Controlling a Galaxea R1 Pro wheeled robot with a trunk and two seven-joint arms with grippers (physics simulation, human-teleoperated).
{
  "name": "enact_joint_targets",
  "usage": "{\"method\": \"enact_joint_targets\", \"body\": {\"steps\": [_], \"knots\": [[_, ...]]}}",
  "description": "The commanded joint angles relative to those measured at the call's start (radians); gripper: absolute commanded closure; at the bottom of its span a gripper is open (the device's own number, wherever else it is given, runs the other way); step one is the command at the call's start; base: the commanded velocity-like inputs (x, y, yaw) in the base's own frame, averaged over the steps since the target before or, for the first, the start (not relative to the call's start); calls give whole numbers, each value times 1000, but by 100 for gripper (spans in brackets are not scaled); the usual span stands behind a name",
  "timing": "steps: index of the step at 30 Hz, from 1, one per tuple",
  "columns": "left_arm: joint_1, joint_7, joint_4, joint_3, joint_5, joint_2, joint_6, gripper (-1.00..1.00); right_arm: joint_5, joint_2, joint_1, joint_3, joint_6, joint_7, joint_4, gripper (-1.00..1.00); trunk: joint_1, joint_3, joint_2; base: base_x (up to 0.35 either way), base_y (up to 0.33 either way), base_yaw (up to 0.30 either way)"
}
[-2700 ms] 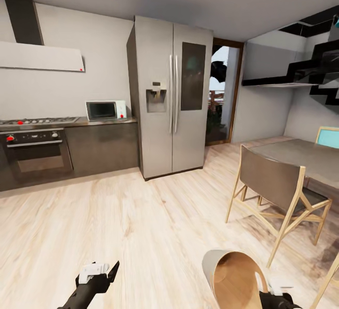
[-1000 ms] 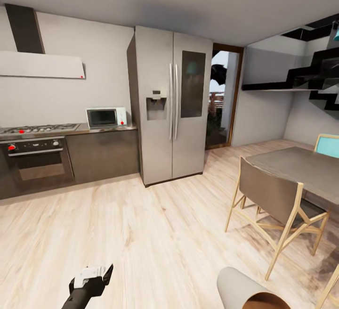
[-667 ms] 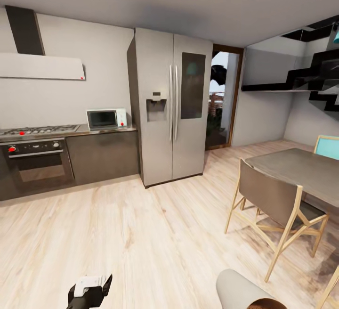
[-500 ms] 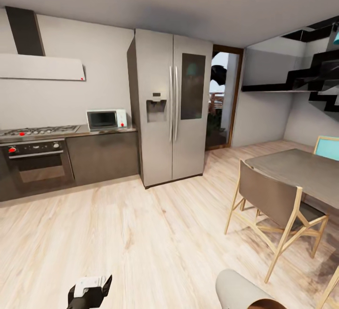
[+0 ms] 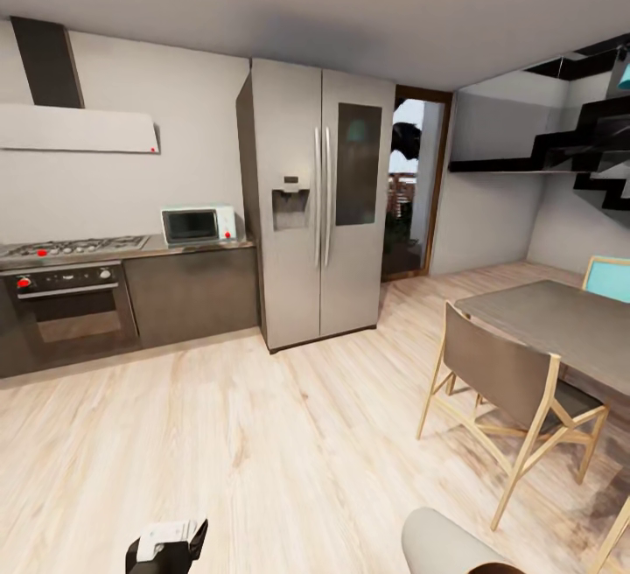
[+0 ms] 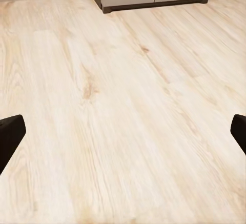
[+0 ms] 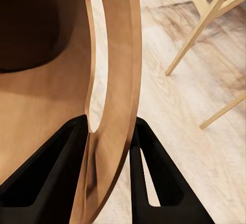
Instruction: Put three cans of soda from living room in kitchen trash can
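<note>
**Trash can carried on its side at the kitchen's edge**

At the bottom right of the head view the tash can (image 5: 442, 543) lies tipped over, pale grey wall up, its long axis running from the lower right corner toward the upper left, its coppery rim cut by the frame's bottom edge. In the right wrist view the right gripper (image 7: 108, 131) is clamped on the tash can (image 7: 46, 96), one finger on either side of its rim wall. At bottom left the left gripper (image 5: 166, 543) hangs over the wood floor (image 5: 289, 434), fingers spread wide and empty. Farther off, at right, a chair (image 5: 512, 390) stands at a dining table (image 5: 560, 316). Beyond stand the steel fridge (image 5: 319, 198), microwave (image 5: 197, 224) and oven (image 5: 70, 307).
</note>
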Motion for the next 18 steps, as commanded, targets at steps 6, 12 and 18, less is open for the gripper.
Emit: {"method": "enact_joint_targets", "body": {"steps": [6, 12, 18], "knots": [[0, 0, 12, 0, 0, 0, -11, -100, -4, 0, 0, -9, 0, 3, 1, 100, -23, 19, 42, 0, 0, 0], [0, 0, 15, 1, 0, 0, -18, -100, -6, 0, 0, -10, 0, 3, 1, 100, -46, 38, 84, 0, 0, 0], [1, 0, 18, 3, -1, 0, -49, -100, -6, 1, 0, -13, 0, 3, 9, 100, -69, 57, 126, 0, 0, 0]]}}
